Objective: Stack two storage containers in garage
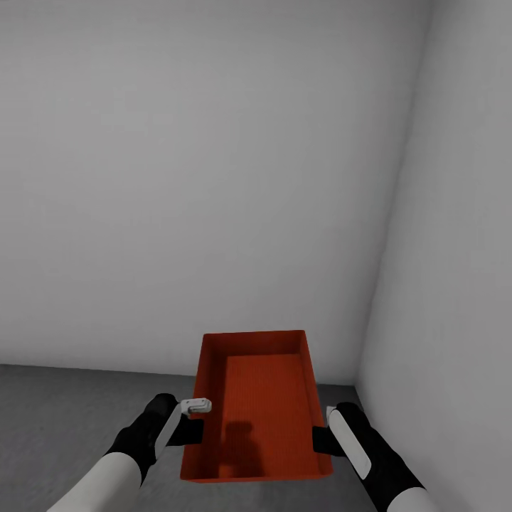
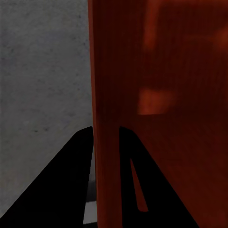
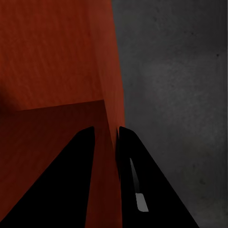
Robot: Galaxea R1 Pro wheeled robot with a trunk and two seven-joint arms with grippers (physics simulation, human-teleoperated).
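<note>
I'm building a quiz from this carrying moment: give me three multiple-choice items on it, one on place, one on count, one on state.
1. Where does the robot stand?
A. facing a corner of plain grey-white walls
B. beside a blue sofa
C. at a kitchen counter

2. How many grippers clamp the storage container?
A. none
B. one
C. two

3. What is inside the container?
A. a second bin
B. nothing
C. folded cloth

Key: 1 A, the walls meet above the grey floor. 2 C, the left gripper and the right gripper each pinch a side wall. 3 B, the storage container shows only its bare ribbed bottom.
</note>
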